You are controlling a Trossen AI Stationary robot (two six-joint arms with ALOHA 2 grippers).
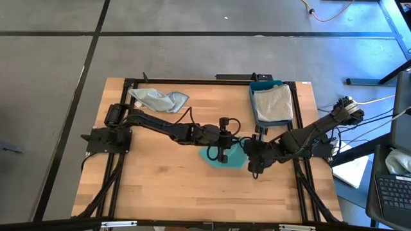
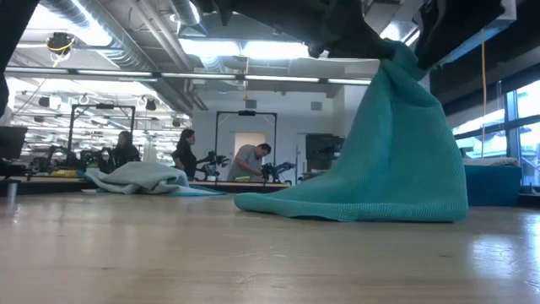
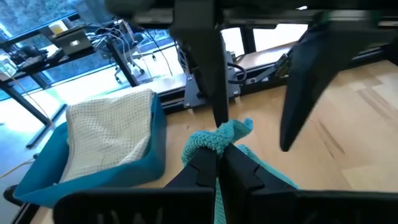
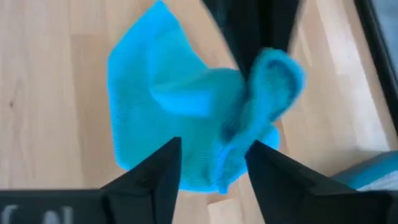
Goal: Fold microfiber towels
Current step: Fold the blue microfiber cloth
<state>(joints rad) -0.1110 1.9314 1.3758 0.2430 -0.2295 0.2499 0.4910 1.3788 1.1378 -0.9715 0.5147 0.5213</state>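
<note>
A teal towel [image 1: 226,158] lies crumpled at the table's middle, one part drawn up into a peak [image 2: 396,63] and its lower spread [image 2: 354,203] resting on the wood. My left gripper [image 1: 221,153] is shut on that peak. My right gripper [image 1: 252,165] is open just to the towel's right. In the right wrist view its fingers [image 4: 155,177] stand on either side of the raised fold [image 4: 270,81]. My left gripper pinches a bunched part of the teal towel [image 3: 221,137] between its two shut fingers, coming nearly level from the left. Several layers bulge out past the fingertips. The towel hangs below the hold as a tent, its lower edge on the table. My right gripper: I cannot tell whether its fingers touch the towel.
A blue tray [image 1: 252,96] with a folded light grey cloth [image 1: 271,102] stands at the far right, and also shows in the left wrist view [image 3: 124,174]. A pale crumpled cloth lies at the far left. Bare wood lies toward the near edge [image 1: 167,192]. People stand in the room beyond [image 2: 186,152].
</note>
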